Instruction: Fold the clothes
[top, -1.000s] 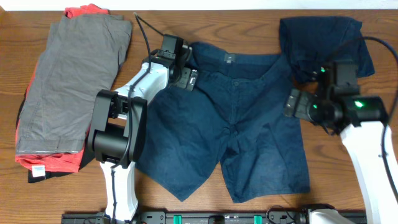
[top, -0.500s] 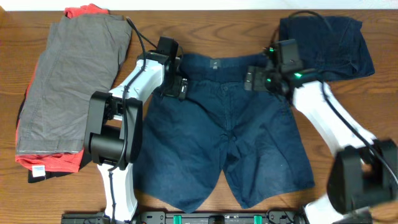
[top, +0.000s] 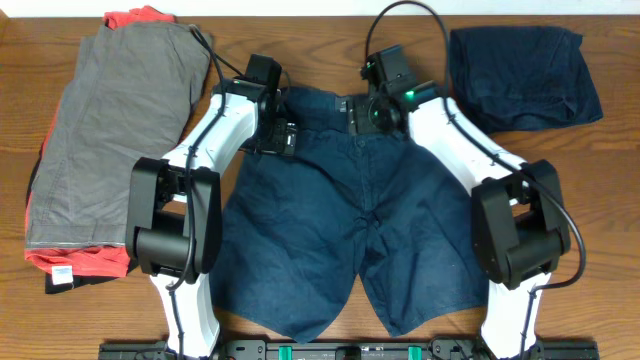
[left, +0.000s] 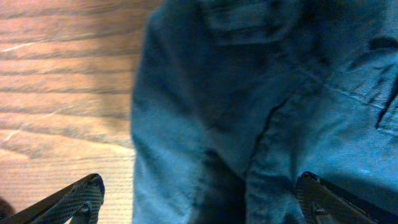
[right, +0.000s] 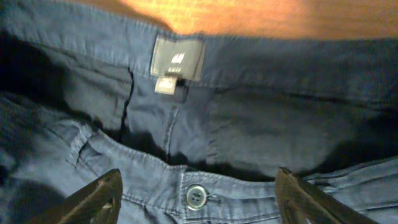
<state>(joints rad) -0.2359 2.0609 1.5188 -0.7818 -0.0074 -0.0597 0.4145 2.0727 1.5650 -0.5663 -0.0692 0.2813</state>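
Note:
Dark navy-blue shorts (top: 350, 230) lie flat in the middle of the table, waistband at the far side, legs toward me. My left gripper (top: 281, 138) is open over the shorts' left waist edge; in the left wrist view its fingers (left: 199, 202) straddle the fabric edge (left: 249, 124) and bare wood. My right gripper (top: 362, 113) is open over the waistband middle; in the right wrist view its fingers (right: 199, 199) flank the button (right: 196, 197), below the label (right: 178, 58). Neither gripper holds anything.
A pile of clothes lies at the left: grey on top (top: 115, 120), red-orange (top: 85, 262) and black beneath. A folded navy garment (top: 525, 75) lies at the far right. Cables arc over the far table edge.
My right arm has swung left from the shorts' right side to the waistband middle. My left gripper has shifted slightly toward the left waist edge. The shorts lie flatter.

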